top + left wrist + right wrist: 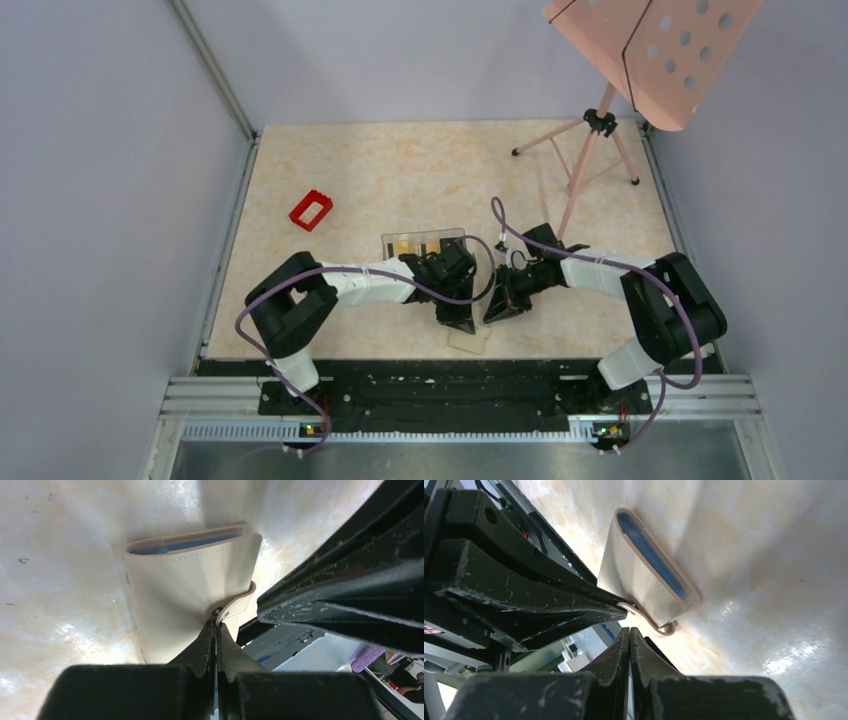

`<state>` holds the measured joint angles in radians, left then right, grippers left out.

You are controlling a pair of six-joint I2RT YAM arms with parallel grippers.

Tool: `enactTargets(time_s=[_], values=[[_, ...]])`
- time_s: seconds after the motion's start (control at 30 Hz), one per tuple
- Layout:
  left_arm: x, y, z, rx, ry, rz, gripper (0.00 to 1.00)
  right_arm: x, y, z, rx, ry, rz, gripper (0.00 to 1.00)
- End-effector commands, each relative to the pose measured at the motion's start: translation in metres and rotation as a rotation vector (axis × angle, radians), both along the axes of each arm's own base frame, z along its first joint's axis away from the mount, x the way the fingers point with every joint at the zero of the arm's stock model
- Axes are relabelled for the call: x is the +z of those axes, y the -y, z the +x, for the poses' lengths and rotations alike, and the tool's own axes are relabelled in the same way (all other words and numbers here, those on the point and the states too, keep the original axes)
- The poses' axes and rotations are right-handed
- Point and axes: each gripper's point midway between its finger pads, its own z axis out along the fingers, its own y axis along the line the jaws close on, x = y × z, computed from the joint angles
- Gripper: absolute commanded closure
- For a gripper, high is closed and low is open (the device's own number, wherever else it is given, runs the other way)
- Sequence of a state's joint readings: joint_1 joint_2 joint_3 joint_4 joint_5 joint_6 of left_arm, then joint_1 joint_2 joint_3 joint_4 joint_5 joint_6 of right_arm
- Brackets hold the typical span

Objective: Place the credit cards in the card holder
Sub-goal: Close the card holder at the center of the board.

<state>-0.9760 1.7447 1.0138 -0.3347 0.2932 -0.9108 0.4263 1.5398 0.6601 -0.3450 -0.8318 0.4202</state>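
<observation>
The beige-tan card holder point(185, 595) lies folded on the table, blue lining showing along its open edge point(651, 555). My left gripper point(216, 625) is shut, its tips pinching the holder's snap tab. From the other side my right gripper point(629, 630) is shut with nothing in it, its tips just short of the tab's loop. In the top view both grippers point(462, 322) point(495, 312) meet over the holder point(468, 340), leaving most of it in view. What look like yellow-gold credit cards point(405, 244) lie in a clear box behind the left wrist.
The clear plastic box point(440, 236) stands just behind the left arm. A small red frame point(311, 210) lies at the left. A pink music stand point(590, 160) stands on its tripod at the back right. Walls close in the table on both sides.
</observation>
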Motion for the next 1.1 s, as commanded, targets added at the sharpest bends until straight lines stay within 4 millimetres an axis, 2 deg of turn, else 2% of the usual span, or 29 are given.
enactTargets(time_s=[0.0, 0.2, 0.6, 1.07], values=[[-0.008, -0.004, 0.004, -0.003, 0.002, 0.048, 1.0, 0.005, -0.009, -0.006, 0.041, 0.037, 0.026, 1.0], [-0.017, -0.007, 0.001, -0.002, -0.018, 0.075, 1.0, 0.002, -0.013, -0.006, 0.045, 0.034, 0.015, 1.0], [-0.03, -0.01, 0.002, 0.006, -0.036, 0.115, 1.0, -0.028, -0.009, -0.007, 0.052, 0.017, -0.126, 1.0], [-0.049, -0.018, 0.009, 0.091, -0.114, 0.139, 1.0, -0.059, 0.017, -0.004, 0.024, 0.049, -0.429, 1.0]])
